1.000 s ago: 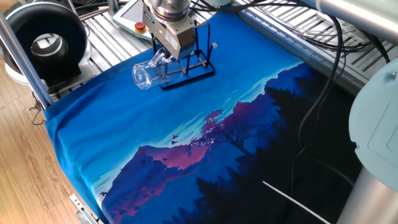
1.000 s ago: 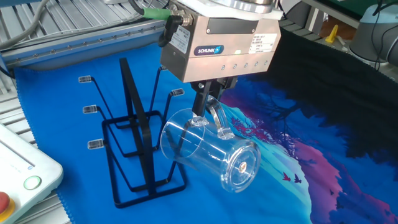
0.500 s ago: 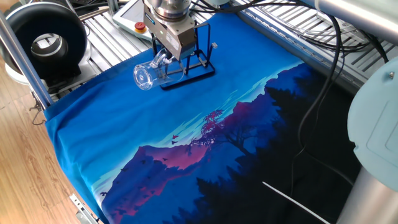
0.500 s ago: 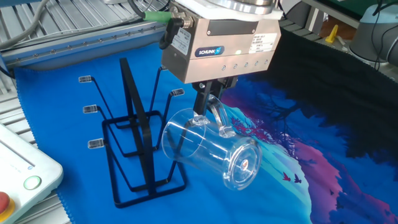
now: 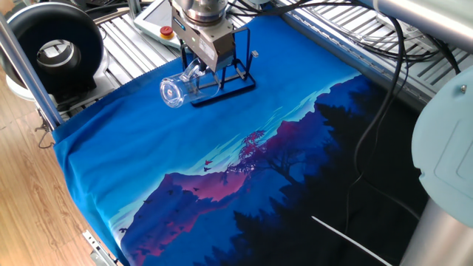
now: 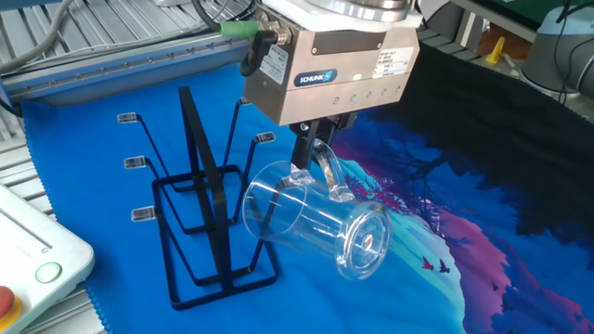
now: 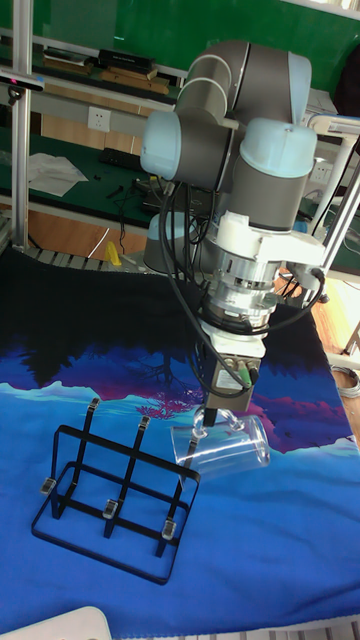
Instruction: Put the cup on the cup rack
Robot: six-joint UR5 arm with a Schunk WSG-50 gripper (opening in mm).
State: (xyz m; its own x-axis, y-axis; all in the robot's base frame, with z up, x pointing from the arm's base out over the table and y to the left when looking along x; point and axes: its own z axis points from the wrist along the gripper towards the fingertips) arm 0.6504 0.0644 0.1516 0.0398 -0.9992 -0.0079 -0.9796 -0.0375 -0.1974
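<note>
One claw [image 6: 314, 156] pinches the cup [image 6: 311, 229] by its handle, holding it tilted on its side in the air, just beside the cup rack [image 6: 200, 232]

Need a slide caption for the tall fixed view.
Gripper holds the clear glass mug tilted by its handle, beside the black wire rack on the blue cloth.

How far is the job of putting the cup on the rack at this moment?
Done: the glass mug is picked up, the tool shut on its handle, and it hangs tilted above the blue cloth beside the black wire cup rack. In hand: carrying it toward the pegs. Left: hooking it onto a peg and releasing; it is on none yet.
</note>
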